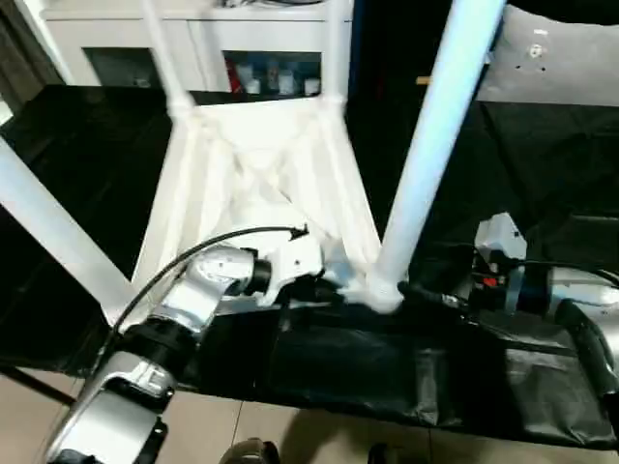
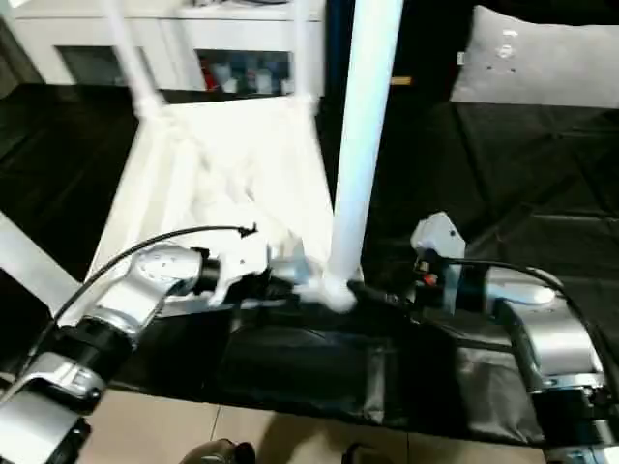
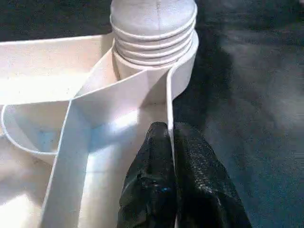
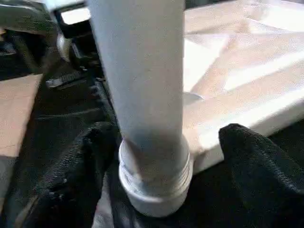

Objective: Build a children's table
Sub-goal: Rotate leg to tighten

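The children's table (image 1: 256, 184) lies upside down on the black worktable (image 1: 542, 290). The left gripper (image 3: 171, 142) is clamped on its near rim beside the corner leg (image 4: 142, 95). The right gripper (image 4: 156, 171) stands apart around that leg's base.

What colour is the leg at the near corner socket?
White, like the rest of the table; the leg shows best in the right eye view.

Left gripper (image 3: 172, 156): fingers pressed together, pinching a thin white rim. Right gripper (image 4: 156, 156): fingers spread wide to either side of a leg's base. Both forearms reach inward, roughly level.
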`<state>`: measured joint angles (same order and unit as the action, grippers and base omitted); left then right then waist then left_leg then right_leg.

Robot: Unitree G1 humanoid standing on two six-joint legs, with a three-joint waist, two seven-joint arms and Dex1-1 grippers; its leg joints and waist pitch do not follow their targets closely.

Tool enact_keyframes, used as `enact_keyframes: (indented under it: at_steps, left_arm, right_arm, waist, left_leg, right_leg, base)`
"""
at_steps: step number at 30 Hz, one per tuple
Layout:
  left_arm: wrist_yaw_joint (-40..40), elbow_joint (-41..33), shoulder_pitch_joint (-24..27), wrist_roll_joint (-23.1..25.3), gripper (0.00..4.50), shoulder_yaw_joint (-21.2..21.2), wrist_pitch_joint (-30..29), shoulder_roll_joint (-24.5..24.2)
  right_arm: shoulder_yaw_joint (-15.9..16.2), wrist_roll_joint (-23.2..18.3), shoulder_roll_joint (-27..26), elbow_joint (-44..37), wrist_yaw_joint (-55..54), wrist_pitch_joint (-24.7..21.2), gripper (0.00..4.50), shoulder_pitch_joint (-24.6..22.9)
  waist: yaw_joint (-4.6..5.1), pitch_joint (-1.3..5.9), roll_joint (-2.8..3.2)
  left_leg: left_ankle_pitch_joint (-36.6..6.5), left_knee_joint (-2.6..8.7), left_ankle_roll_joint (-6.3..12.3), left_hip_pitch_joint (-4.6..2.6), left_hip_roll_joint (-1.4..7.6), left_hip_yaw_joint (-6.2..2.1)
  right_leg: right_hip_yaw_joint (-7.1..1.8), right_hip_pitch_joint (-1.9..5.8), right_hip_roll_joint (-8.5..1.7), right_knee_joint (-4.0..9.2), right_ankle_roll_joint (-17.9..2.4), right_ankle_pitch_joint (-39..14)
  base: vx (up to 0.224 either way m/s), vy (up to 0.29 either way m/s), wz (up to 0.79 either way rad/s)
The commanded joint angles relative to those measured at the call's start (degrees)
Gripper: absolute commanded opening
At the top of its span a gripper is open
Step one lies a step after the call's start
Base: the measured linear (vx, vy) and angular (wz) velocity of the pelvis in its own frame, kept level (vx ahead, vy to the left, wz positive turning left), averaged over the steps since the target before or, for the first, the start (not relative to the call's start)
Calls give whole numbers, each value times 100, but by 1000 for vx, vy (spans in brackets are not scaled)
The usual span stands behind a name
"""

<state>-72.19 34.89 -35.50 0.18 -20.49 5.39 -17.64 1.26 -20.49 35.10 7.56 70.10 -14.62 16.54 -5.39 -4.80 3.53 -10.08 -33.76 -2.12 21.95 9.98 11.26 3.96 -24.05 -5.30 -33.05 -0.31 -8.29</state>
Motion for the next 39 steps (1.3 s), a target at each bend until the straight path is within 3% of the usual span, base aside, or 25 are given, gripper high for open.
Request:
enact_keyframes:
  at_steps: [1,5,7,16,25,27,29,31,32,34,37,39]
  left_arm:
    - [-395,-226,51,-88,0,-169,90,-34]
    - [-583,-312,99,-139,0,-209,91,-55]
    - [-581,-293,94,-137,0,-210,104,-53]
    - [-608,-303,100,-121,0,-160,56,-55]
    - [-356,-318,99,-303,0,57,-194,94]
    - [73,-334,72,-209,0,129,-446,214]
    - [521,-340,63,-145,0,205,-677,384]
    - [678,-351,58,-136,0,235,-789,462]
    - [1009,-373,34,-98,0,284,-1020,634]
    - [1327,-362,-12,-46,0,328,-1186,797]
    - [2140,-122,-242,104,0,430,-1333,1213]
    - [2529,8,-357,177,0,472,-1379,1402]
  right_arm:
    - [135,-107,81,26,287,-54,359,101]
    - [284,-128,-8,105,475,-124,345,183]
    - [334,-144,-55,156,537,-152,308,218]
    - [446,-118,-110,330,722,-156,225,372]
    - [466,-322,-176,106,698,-421,189,249]
    - [476,-103,-363,-20,-5,-681,189,161]
    - [451,225,-659,18,-825,-720,189,198]
    - [419,289,-789,22,-1122,-797,189,225]
    - [326,345,-1078,-10,-1741,-1107,188,290]
    - [229,374,-1351,-44,-2291,-1410,188,352]
    - [173,774,-1846,28,-3398,-1766,188,506]
    - [156,931,-2044,77,-3824,-1895,188,568]
  waist:
    - [-10,418,-139]
    - [-32,415,-143]
    - [-44,415,-155]
    - [-53,405,-166]
    - [-38,384,-163]
    - [-43,369,-149]
    - [16,339,-145]
    - [82,323,-162]
    - [131,284,-140]
    - [228,261,-164]
    - [347,246,-182]
    - [404,234,-172]
  left_leg:
    - [-1265,383,655,-97,329,-120]
    - [-1245,386,618,-89,330,-128]
    - [-1215,388,609,-90,332,-130]
    - [-1208,388,594,-82,321,-132]
    - [-1258,405,568,-91,329,-135]
    - [-1247,414,561,-86,332,-139]
    - [-1473,440,413,-97,312,-145]
    - [-1645,452,293,-84,281,-172]
    - [-1808,476,250,-94,273,-182]
    - [-2029,473,153,-115,237,-209]
    - [-2200,441,123,-162,189,-211]
    - [-2246,436,67,-147,162,-241]
  right_leg:
    - [-227,290,-341,388,-1305,-1911]
    - [-225,296,-353,383,-1277,-1981]
    - [-229,293,-356,384,-1257,-2004]
    - [-225,296,-357,391,-1205,-2094]
    - [-229,289,-345,397,-1223,-2113]
    - [-239,288,-344,395,-1224,-2086]
    - [-224,262,-340,438,-1131,-2444]
    - [-206,284,-361,478,-980,-2879]
    - [-192,258,-341,535,-841,-3166]
    - [-169,244,-339,575,-683,-3559]
    - [-140,163,-318,683,-411,-4056]
    - [-90,174,-314,713,-249,-4293]
  base:
    - [0,0,0]
    - [0,0,0]
    - [0,0,0]
    - [0,0,0]
    - [0,0,0]
    - [0,0,0]
    - [0,0,0]
    - [0,0,0]
    - [0,0,0]
    - [0,0,0]
    - [0,0,0]
    - [0,0,0]
